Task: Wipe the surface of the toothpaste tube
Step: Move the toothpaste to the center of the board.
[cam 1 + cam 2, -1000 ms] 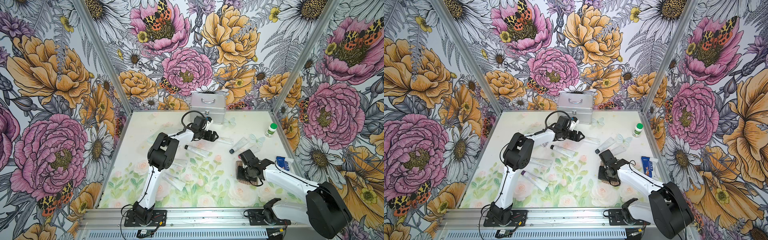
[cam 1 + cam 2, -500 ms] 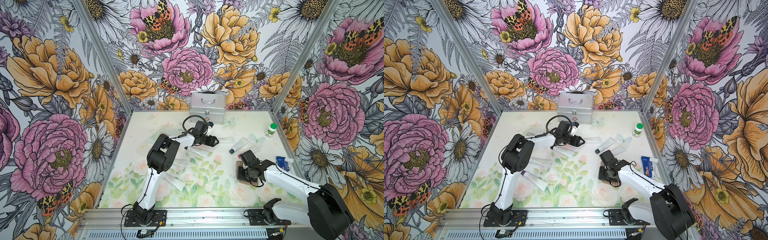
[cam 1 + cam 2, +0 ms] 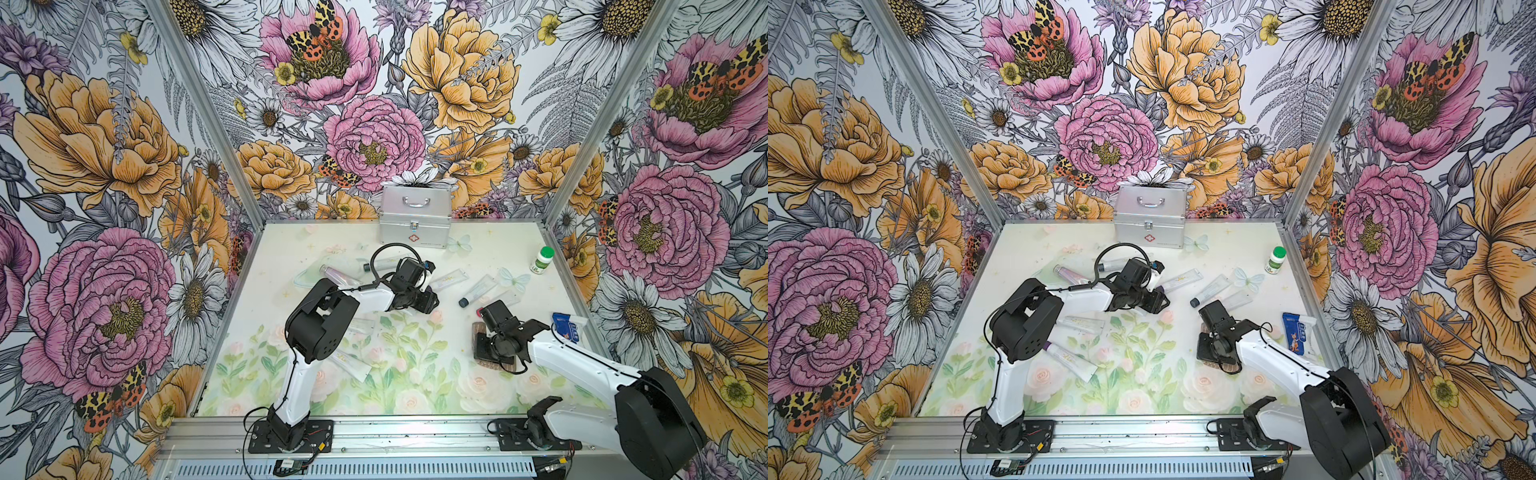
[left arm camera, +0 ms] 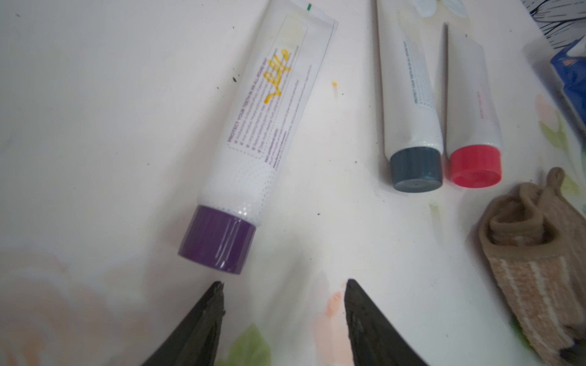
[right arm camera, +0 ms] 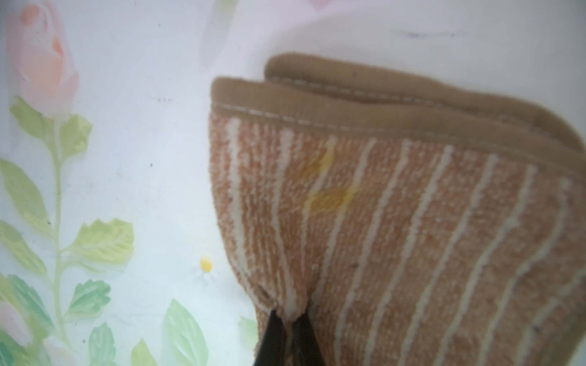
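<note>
1. Your left gripper (image 4: 283, 285) hangs just short of the purple cap (image 4: 217, 239) of the toothpaste tube (image 4: 266, 126). Its jaws stand partly apart, with nothing between them.
2. The tube lies flat on the tabletop (image 3: 498, 241), about midway across and nearer the far edge. Its cap points toward the left gripper, and a yellow smear (image 4: 279, 76) sits on its printed face.
3. The step in hand looks like securing the tube. The cap sits to one side of the gap, so centre the jaws over it before you close. Grip at the cap or shoulder, so the smeared face stays bare.
4. Your right gripper (image 5: 290, 317) has its jaws pinched tight on a fold of the striped cloth (image 5: 412, 221), which rests nearer the right edge, apart from the tube. The cloth shows yellowish stains, so present a clean patch.
5. A dark-capped tube (image 4: 409, 95) and a red-capped tube (image 4: 472, 95) lie side by side near your target. Bring the cloth in without sweeping them.
6. The tube looks light and slick and will likely slide unless held. Wipe from the cap end toward the crimped end, with light pressure.
</note>
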`<state>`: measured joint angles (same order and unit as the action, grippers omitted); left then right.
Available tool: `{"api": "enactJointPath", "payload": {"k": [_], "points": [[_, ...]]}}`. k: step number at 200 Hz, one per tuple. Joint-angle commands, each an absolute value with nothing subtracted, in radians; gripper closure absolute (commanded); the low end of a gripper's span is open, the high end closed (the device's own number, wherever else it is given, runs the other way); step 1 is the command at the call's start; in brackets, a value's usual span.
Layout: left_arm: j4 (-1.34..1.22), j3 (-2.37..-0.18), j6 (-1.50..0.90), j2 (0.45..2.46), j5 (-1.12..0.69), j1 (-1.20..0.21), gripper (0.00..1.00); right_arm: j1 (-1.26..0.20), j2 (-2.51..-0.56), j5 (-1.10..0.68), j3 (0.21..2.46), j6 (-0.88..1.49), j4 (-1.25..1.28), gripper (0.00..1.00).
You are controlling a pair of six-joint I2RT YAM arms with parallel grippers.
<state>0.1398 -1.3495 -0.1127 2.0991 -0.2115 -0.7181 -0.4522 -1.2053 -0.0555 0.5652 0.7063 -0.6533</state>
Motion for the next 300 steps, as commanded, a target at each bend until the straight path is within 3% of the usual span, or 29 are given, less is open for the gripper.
{"api": "enactJointPath", "payload": {"k": [1, 151, 180, 204, 269, 300], "points": [[0.191, -1.41, -0.053, 2.127, -0.1, -0.711, 0.39, -0.456, -1.206, -0.042, 0.571, 0.693, -0.632, 1.0], [0.272, -1.607, 0.007, 2.255, -0.224, -0.662, 0.34, -0.456, -1.228, -0.034, 0.558, 0.693, -0.62, 1.0], [0.284, -1.613, 0.021, 2.26, -0.23, -0.674, 0.38, -0.456, -1.232, -0.032, 0.558, 0.693, -0.62, 1.0], [0.291, -1.607, 0.019, 2.253, -0.243, -0.683, 0.47, -0.456, -1.232, -0.032, 0.557, 0.693, -0.618, 1.0], [0.29, -1.568, 0.012, 2.232, -0.214, -0.726, 0.5, -0.456, -1.235, -0.036, 0.553, 0.693, -0.612, 1.0], [0.295, -1.583, 0.019, 2.252, -0.201, -0.72, 0.57, -0.457, -1.231, -0.034, 0.548, 0.692, -0.612, 1.0]]}}
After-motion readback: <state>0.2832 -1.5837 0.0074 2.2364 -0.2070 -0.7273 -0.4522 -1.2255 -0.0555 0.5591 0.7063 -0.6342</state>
